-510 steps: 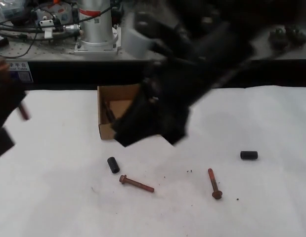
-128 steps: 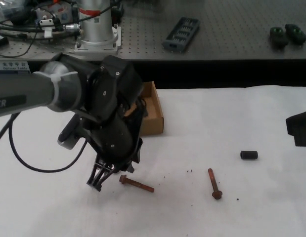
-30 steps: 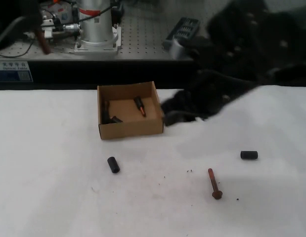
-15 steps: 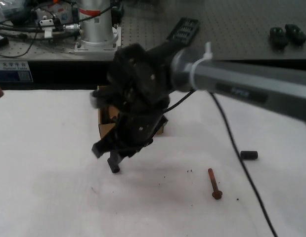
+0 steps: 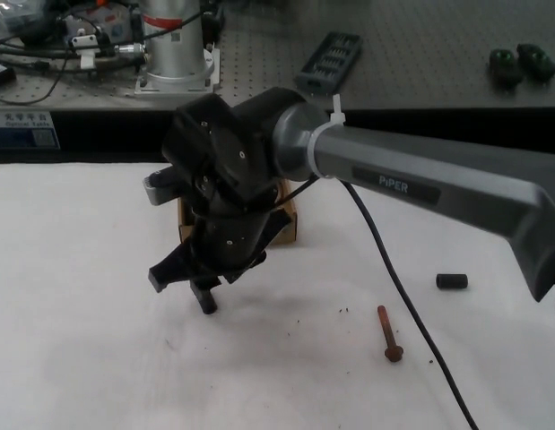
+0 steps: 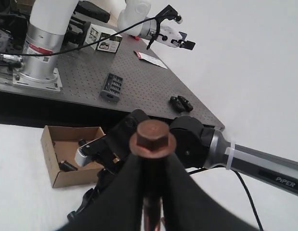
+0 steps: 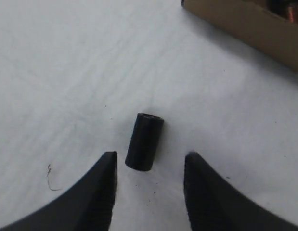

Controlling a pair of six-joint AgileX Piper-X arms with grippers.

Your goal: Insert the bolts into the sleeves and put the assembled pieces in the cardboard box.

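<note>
My right gripper (image 5: 186, 279) hangs open just over a black sleeve (image 5: 207, 304) lying on the white cloth in front of the cardboard box (image 5: 287, 224). In the right wrist view the sleeve (image 7: 145, 141) lies between the two spread fingers (image 7: 103, 192), untouched. My left gripper (image 6: 151, 166) is held high and is shut on a rusty bolt (image 6: 152, 138), its hex head toward the camera. A second bolt (image 5: 389, 333) and a second sleeve (image 5: 451, 281) lie on the cloth to the right. The box (image 6: 56, 156) holds dark pieces.
The right arm (image 5: 420, 184) stretches across from the right over the box, its cable (image 5: 398, 296) trailing over the cloth. Behind the cloth is a metal breadboard bench with a post (image 5: 174, 45), a black rack (image 5: 329, 58) and small black parts (image 5: 519, 63).
Over the last second the right arm came down slightly over the left sleeve. The bolt beside that sleeve was lifted away earlier.
</note>
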